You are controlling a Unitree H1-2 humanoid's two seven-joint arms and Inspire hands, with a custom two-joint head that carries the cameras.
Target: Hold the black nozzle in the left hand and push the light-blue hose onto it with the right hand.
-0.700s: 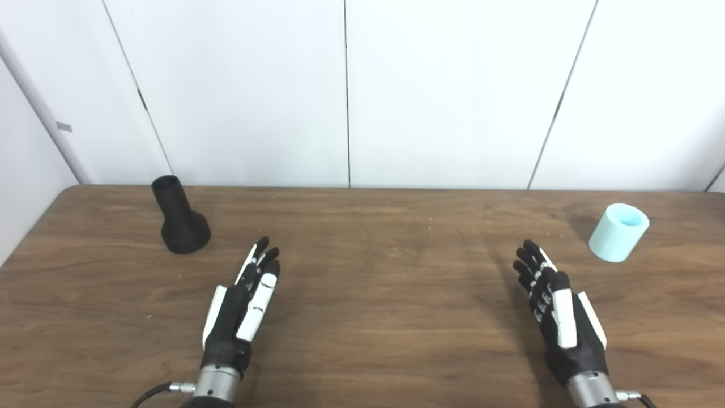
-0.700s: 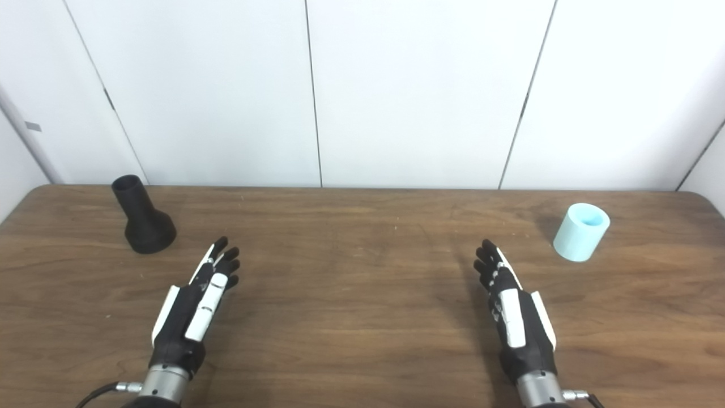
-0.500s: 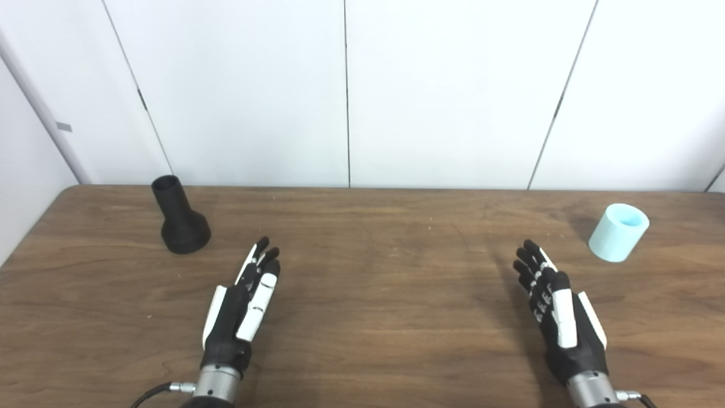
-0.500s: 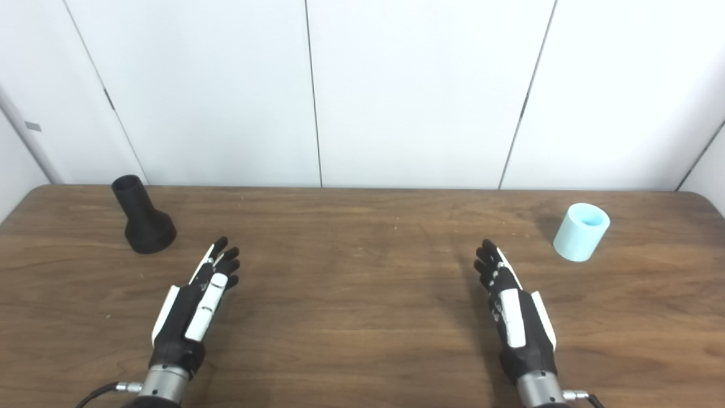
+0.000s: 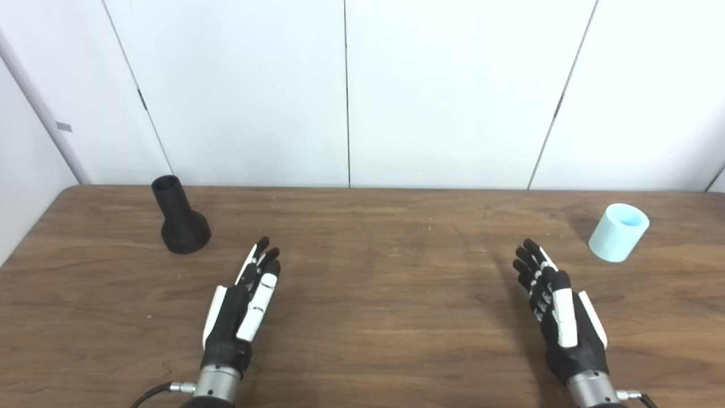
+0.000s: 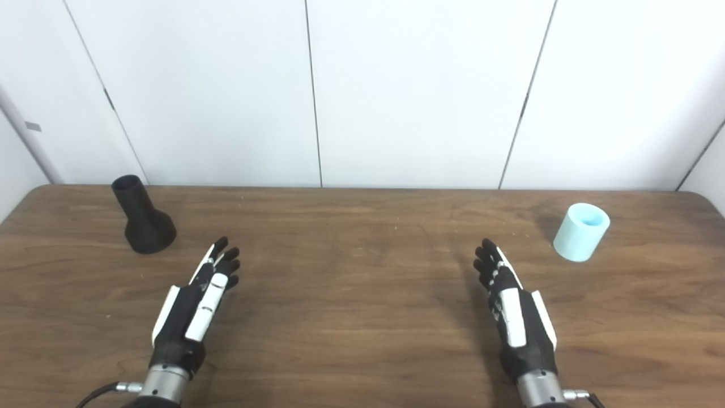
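The black nozzle [image 5: 180,218] stands upright on its wide base at the far left of the wooden table [image 5: 374,272], narrow open end up. The light-blue hose piece [image 5: 618,232], a short open cylinder, stands at the far right. My left hand [image 5: 243,303] is open and empty, fingers straight, low over the table, nearer me and to the right of the nozzle. My right hand [image 5: 558,309] is open and empty, nearer me and to the left of the hose. Neither hand touches anything.
White wall panels [image 5: 345,90] rise right behind the table's far edge. The table's left edge runs close to the nozzle, and its right rear corner [image 6: 699,195] is just beyond the hose.
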